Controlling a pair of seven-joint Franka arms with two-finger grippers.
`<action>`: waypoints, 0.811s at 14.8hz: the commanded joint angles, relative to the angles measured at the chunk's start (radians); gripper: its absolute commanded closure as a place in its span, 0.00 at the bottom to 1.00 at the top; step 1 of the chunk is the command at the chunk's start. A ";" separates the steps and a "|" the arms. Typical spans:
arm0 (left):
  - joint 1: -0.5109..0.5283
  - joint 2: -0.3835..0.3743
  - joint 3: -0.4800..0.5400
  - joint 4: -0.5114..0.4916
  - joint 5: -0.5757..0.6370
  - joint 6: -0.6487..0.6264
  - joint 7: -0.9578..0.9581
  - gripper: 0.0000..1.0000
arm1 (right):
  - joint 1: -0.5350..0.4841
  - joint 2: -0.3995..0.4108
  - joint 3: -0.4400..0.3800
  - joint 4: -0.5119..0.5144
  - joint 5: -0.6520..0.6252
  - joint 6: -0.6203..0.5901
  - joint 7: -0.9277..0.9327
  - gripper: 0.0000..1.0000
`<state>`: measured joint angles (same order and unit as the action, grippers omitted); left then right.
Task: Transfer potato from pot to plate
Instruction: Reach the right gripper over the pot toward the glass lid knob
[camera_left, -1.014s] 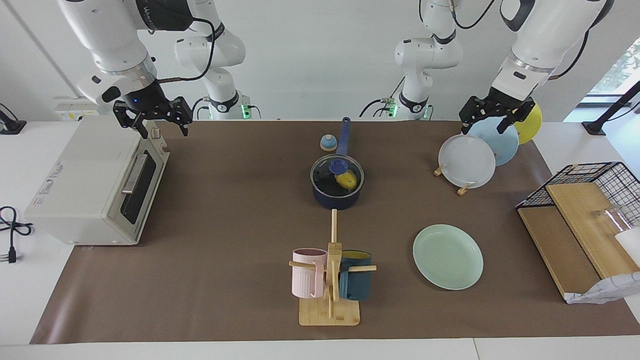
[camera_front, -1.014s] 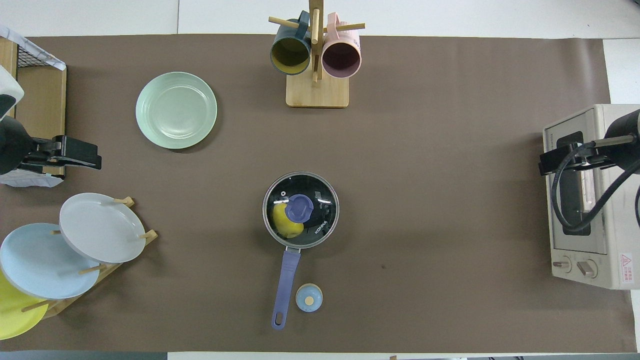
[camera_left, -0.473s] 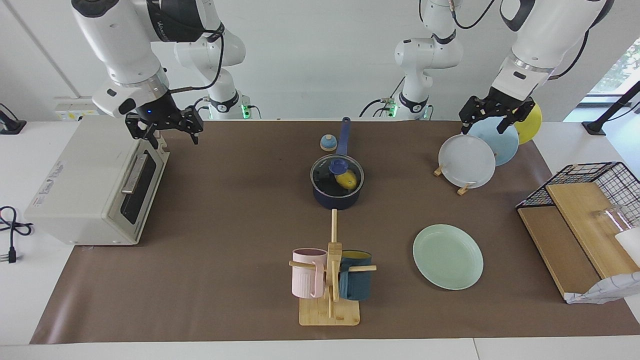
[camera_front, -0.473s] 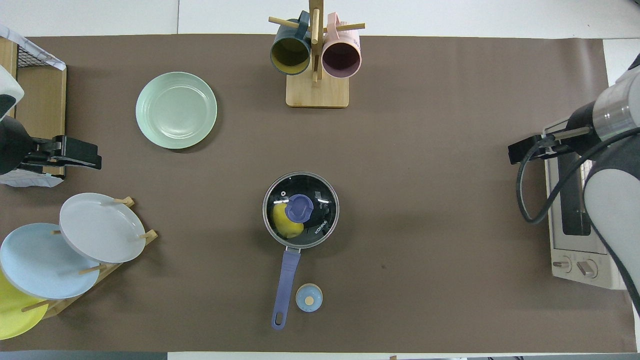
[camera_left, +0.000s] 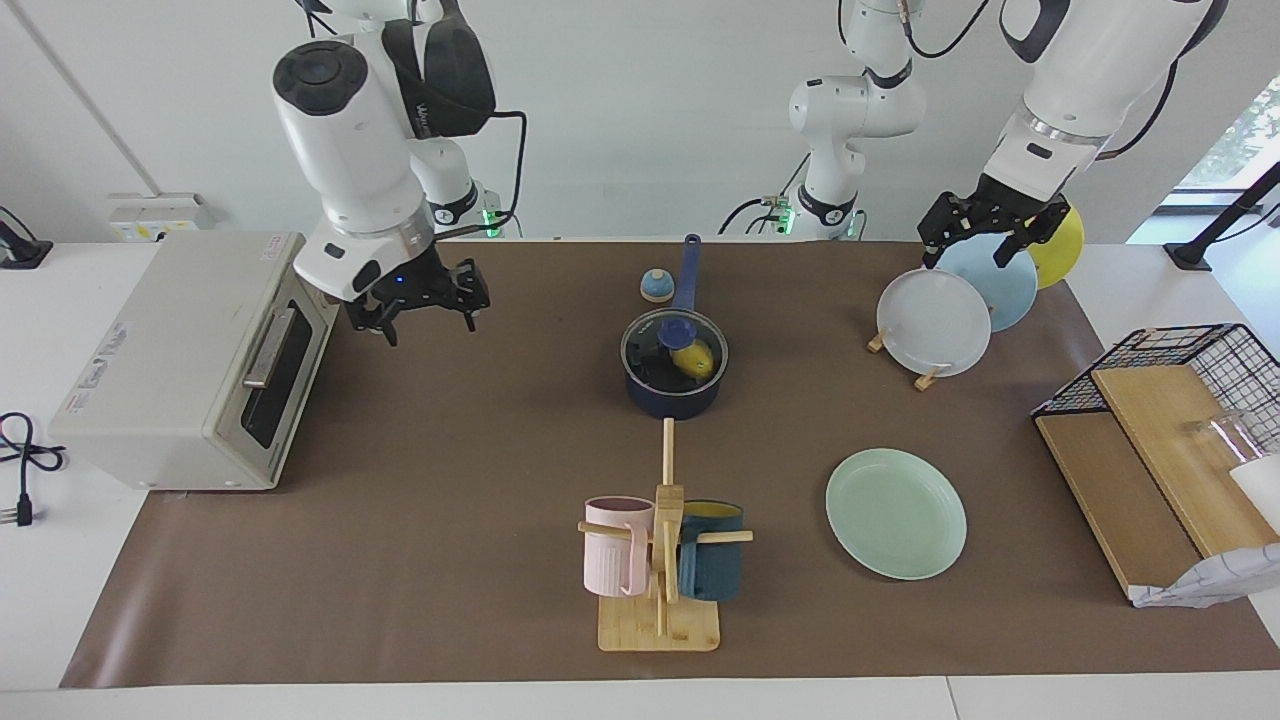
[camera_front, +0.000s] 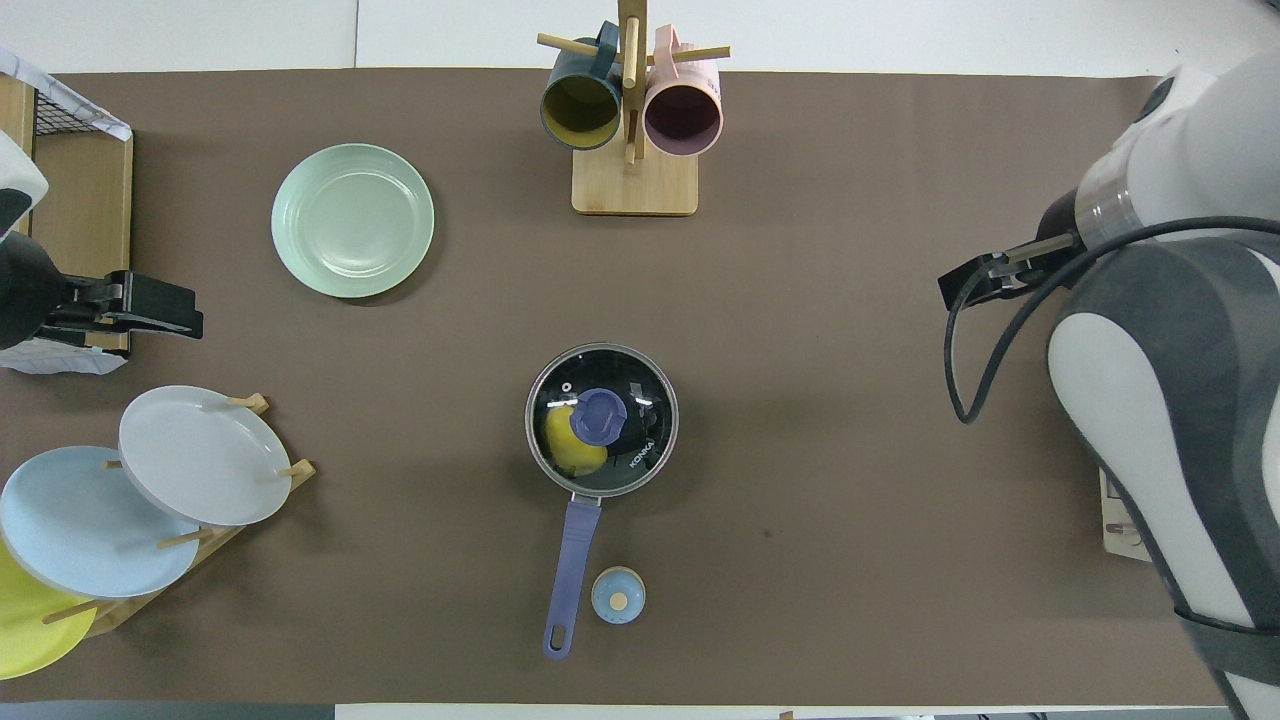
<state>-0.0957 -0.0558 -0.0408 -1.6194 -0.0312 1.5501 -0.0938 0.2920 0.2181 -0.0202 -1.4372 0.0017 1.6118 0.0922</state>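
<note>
- Toaster oven (camera_left: 190, 370) sits at the right arm's end of the table. The right gripper (camera_left: 420, 305) hangs in the air just beside its door corner, over bare brown mat (camera_left: 450, 450), with nothing between its black fingers, which look spread.
- The pot (camera_left: 673, 375) lies well apart from the right gripper, toward the table's middle, with its handle (camera_left: 688, 270) pointing at the robots, presumably so either arm can steady it.
- A glass lid (camera_front: 602, 420) with a blue knob (camera_front: 600, 415) covers the pot, and the potato (camera_left: 693, 358) shows through it, resting against the wall. Judgement: the lid has to come off before any grasp.
- A small blue bell (camera_left: 656, 286) stands just beside the handle.
- The plate (camera_left: 896, 512) lies flat and bare on the mat, well apart from both grippers and open for the drop.
- The left gripper (camera_left: 990, 232) waits over the plate rack (camera_left: 930, 378), holding nothing; whether its fingers are spread I cannot tell.
</note>
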 joint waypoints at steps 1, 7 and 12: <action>0.017 -0.006 -0.013 0.007 0.017 -0.022 0.011 0.00 | 0.100 0.037 0.000 0.060 0.015 -0.029 0.174 0.00; 0.017 -0.006 -0.013 0.007 0.017 -0.022 0.011 0.00 | 0.295 0.118 0.028 0.149 0.044 0.023 0.530 0.00; 0.017 -0.006 -0.013 0.007 0.017 -0.022 0.011 0.00 | 0.414 0.122 0.028 0.017 0.006 0.204 0.586 0.00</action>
<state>-0.0957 -0.0558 -0.0408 -1.6194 -0.0312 1.5500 -0.0938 0.6976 0.3366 0.0069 -1.3533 0.0155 1.7366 0.6670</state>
